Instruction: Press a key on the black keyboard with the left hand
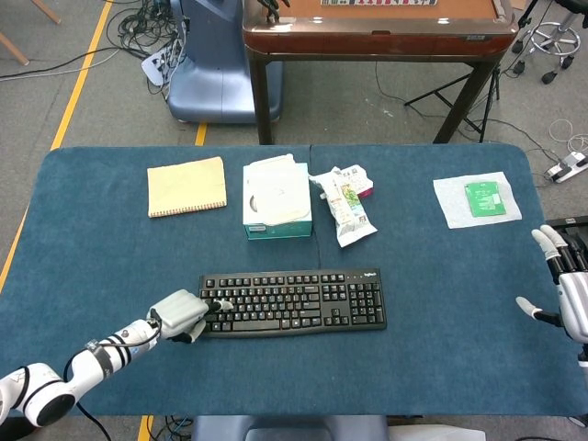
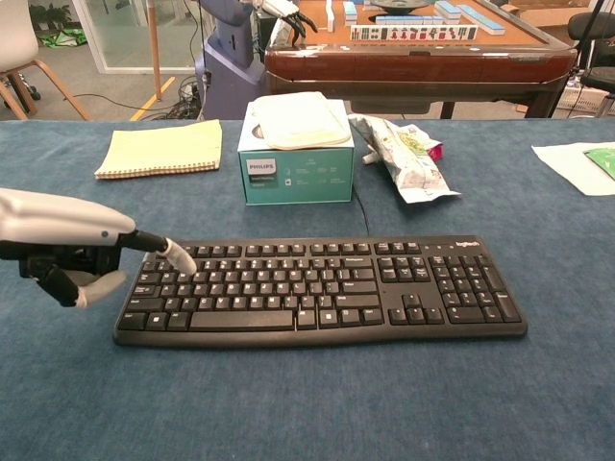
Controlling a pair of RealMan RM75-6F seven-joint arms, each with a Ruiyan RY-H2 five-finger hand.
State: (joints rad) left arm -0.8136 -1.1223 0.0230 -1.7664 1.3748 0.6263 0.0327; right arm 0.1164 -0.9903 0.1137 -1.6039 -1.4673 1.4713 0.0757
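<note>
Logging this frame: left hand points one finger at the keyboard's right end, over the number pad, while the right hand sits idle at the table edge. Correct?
Not quite. The left hand points its finger at the left end of the black keyboard, not over the number pad; the chest view shows this. The right hand does sit idle at the table edge.

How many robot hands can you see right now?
2. The left hand is at the black keyboard's left end; the right hand is open at the table's right edge.

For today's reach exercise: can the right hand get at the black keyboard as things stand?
Probably yes: the right hand waits open at the table's edge, and only bare blue cloth lies between it and the keyboard.
</note>
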